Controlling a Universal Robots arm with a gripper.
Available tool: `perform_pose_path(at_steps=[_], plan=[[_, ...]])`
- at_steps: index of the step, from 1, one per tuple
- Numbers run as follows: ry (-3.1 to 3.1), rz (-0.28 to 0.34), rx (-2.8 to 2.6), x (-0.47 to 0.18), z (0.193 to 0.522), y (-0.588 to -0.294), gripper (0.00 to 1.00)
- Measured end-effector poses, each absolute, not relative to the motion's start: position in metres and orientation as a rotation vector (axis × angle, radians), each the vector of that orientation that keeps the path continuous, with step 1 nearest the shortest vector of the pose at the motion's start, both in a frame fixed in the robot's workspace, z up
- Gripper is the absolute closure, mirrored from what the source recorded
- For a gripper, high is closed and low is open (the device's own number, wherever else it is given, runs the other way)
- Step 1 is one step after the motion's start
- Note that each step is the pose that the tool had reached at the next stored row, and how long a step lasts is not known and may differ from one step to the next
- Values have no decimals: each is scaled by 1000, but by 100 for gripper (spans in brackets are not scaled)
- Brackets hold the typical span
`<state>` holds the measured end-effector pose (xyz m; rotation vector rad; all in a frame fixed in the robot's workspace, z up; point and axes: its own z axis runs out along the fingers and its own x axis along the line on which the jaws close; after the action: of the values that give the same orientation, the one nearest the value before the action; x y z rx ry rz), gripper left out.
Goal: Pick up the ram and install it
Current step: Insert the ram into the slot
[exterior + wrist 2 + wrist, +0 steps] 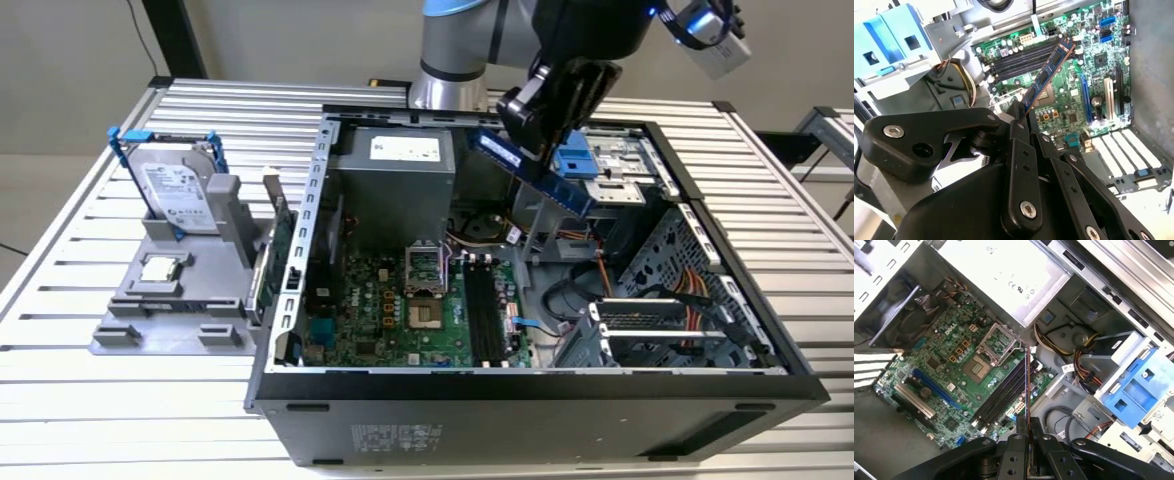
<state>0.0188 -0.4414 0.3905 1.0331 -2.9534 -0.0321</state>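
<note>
Gripper [1017, 114] clamped tight on the ram [1047, 76], tilted above the motherboard [1072, 109]

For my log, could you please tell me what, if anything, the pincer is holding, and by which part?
The pincer grips the ram by its middle; the rest of the stick juts free above the open computer case.

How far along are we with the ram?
Pickup looks done: the gripper is shut on the ram, held in the air over the open case. Not yet seated: the memory slots in the case look empty.
</note>
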Motion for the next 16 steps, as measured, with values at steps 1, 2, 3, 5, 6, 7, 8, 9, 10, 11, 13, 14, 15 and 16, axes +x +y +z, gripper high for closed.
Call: perform_pose_path(at_steps=[1, 2, 3, 5, 6, 7, 8, 9, 10, 11, 13, 14, 15, 16], plan=[[-2958, -32, 1020, 19, 390, -441, 100], [-2962, -32, 1008, 19, 390, -441, 100], [-2967, -32, 994, 19, 390, -441, 100], [-2976, -33, 969, 19, 390, -441, 100], [-2980, -33, 956, 19, 390, -441, 100], [-2985, -33, 942, 19, 390, -441, 100], [-2989, -33, 929, 19, 390, -441, 100], [-2993, -33, 916, 19, 390, -441, 100], [-2997, -33, 903, 19, 390, -441, 100], [-3001, -33, 889, 19, 390, -441, 100], [-3009, -33, 864, 19, 390, -441, 100], [-3012, -33, 851, 19, 390, -441, 100], [-3016, -33, 838, 19, 390, -441, 100], [-3020, -33, 825, 19, 390, -441, 100]])
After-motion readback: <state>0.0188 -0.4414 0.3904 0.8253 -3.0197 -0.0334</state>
